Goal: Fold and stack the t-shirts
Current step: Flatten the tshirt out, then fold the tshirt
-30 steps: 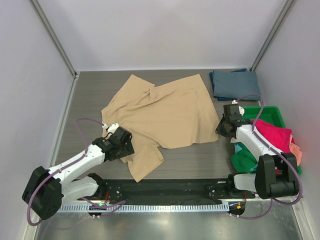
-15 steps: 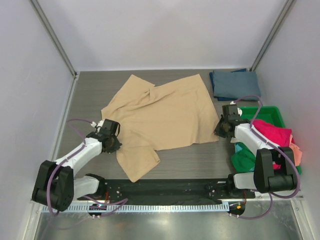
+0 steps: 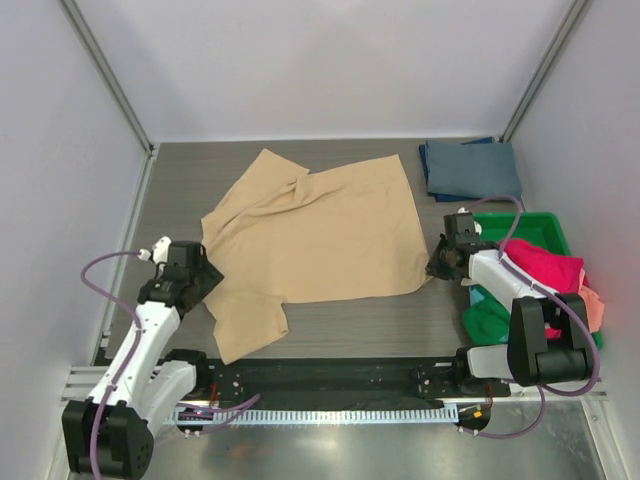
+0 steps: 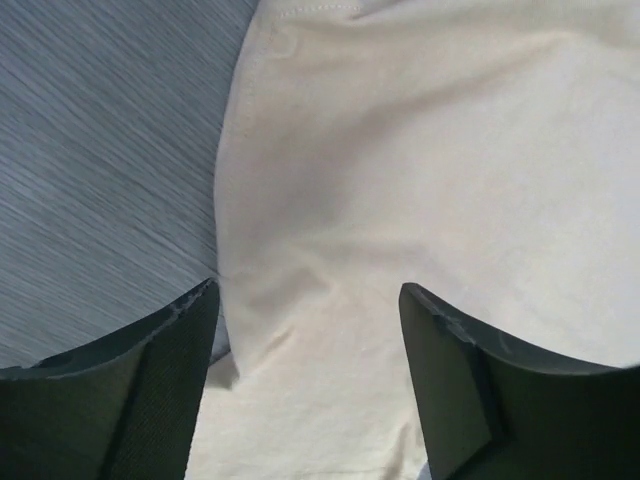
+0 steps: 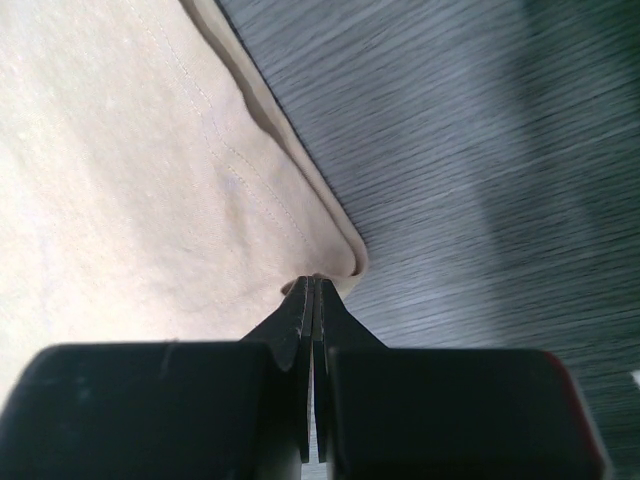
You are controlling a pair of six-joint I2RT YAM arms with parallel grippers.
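The bench carries the tan t-shirt spread nearly flat across its middle, not yet folded, and that spread is what you are working toward: a flat sheet gives you straight edges to fold along. One flap hangs off toward 7 o'clock, creased where it joins the body, so it probably needs drawing out first. At 4 o'clock the green bin holds the magenta t-shirt and others waiting their turn. At 1 o'clock the blue-grey t-shirt lies folded in the far corner, likely the start of the stack. Your right hand sits at the shirt's 4 o'clock corner, fingers pressed together and apparently pinching the hem, which anchors that side. Your left hand hovers at 8 o'clock with fingers spread, holding nothing, over the shirt's left edge where cloth meets bare bench. You have open bench along 9 o'clock and toward 6 o'clock; to the right, the bin crowds your right arm closely.
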